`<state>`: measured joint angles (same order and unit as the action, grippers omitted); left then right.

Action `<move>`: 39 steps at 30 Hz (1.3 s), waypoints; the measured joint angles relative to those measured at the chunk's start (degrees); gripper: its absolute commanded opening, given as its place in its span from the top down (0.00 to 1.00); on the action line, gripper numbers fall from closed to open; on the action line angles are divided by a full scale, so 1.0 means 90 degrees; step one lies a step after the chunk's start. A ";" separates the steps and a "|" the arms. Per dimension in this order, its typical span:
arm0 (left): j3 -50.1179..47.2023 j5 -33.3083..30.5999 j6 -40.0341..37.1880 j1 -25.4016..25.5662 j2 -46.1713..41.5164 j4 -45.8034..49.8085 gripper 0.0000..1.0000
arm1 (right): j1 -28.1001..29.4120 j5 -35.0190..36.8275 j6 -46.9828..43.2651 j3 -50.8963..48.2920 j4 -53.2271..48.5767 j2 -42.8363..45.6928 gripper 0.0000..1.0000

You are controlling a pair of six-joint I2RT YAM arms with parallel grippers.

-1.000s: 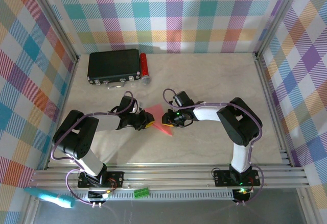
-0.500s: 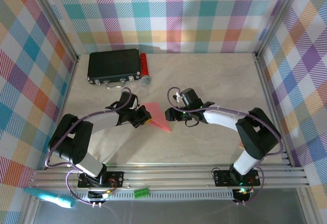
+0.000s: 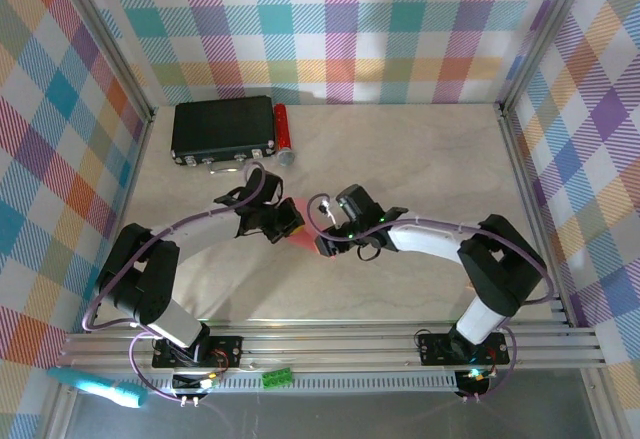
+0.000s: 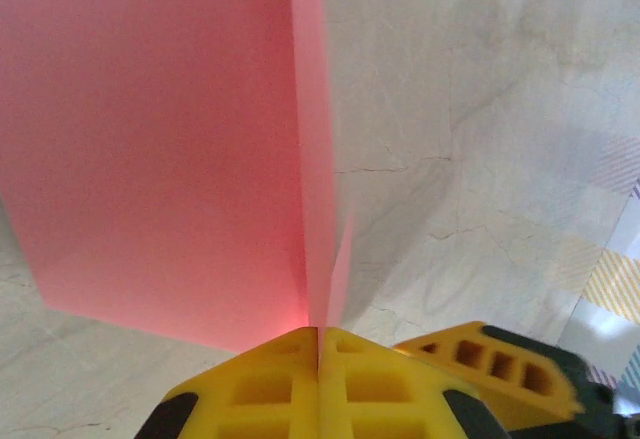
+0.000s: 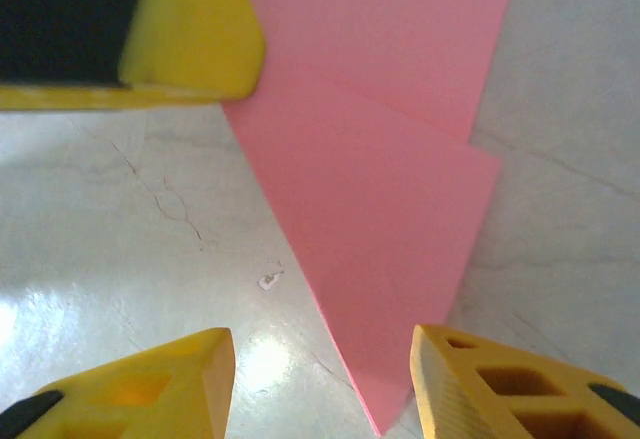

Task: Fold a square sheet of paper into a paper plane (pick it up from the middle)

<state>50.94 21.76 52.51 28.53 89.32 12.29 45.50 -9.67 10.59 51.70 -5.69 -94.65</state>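
Pink-red paper (image 3: 304, 231): folded into a narrow triangle with a sharp tip, overlapping flaps showing on its face. It lies near the middle of the table (image 3: 420, 169), between the two grippers.
Paper's fold: in the left wrist view one thin flap stands up on edge along the centre crease, while the broad part lies flat to its left.
Left gripper (image 4: 318, 344): its yellow fingers (image 4: 260, 394) are pressed together with no gap, pinching the upright flap at the crease.
Right gripper (image 5: 320, 349): the jaws stand moderately apart, one finger on each side of the paper's pointed tip. It holds nothing; whether either finger touches the paper's edge cannot be told.
Black box (image 3: 222, 127): sits at the far left of the table, well apart from the paper.
Red cylinder (image 3: 283, 127): lies just beside the box's right end, its grey end pointing toward the arms.
Surface: pale, marbled, glossy.
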 measured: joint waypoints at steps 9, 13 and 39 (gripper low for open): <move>0.0029 0.0000 0.0121 0.0078 0.0034 0.0129 0.99 | 0.0165 0.0221 -0.0138 0.0085 -0.0015 -0.0478 0.51; 0.0029 0.0000 0.0165 0.0078 0.0034 0.0129 0.99 | 0.0165 0.0328 -0.0138 0.0182 0.0005 -0.0588 0.54; 0.0029 0.0002 0.0216 0.0097 0.0124 0.0126 0.98 | 0.0248 0.0508 -0.0282 0.0444 0.0002 -0.0874 0.63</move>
<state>51.20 21.78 54.46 29.41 90.43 13.43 47.72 -5.10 8.05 55.70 -5.67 -102.52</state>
